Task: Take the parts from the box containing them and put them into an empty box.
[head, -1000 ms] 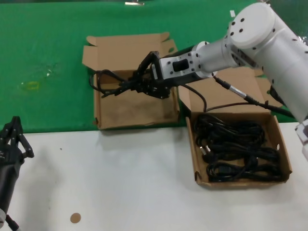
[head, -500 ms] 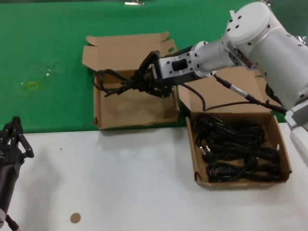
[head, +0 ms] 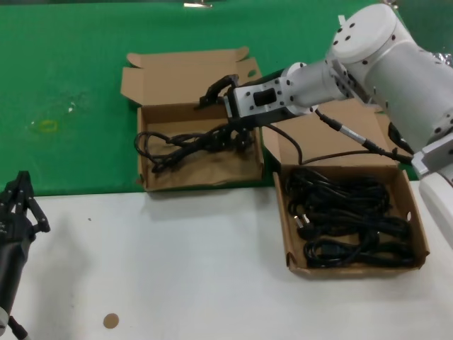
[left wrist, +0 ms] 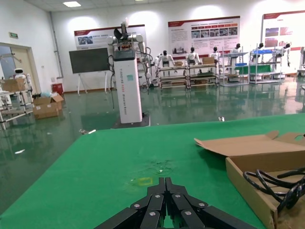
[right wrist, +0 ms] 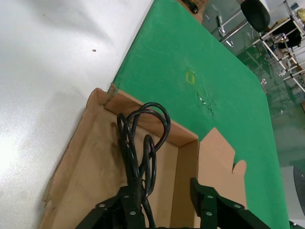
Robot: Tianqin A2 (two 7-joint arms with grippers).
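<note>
My right gripper hangs open over the back of the left cardboard box, the wide shallow one. A black coiled cable lies loose on that box's floor, under and beside the fingers. In the right wrist view the cable lies in the box next to one finger, and my gripper holds nothing. The right box holds several black cables. My left gripper is parked at the near left, shut and empty.
The right box straddles the line between the green mat and the white table; the left box sits on the mat. Their lids lie open toward the back. A small brown disc lies on the table near the front left.
My right gripper opened and let go of the cable. The cable dropped from above the left box onto its floor. The left arm has not moved.
</note>
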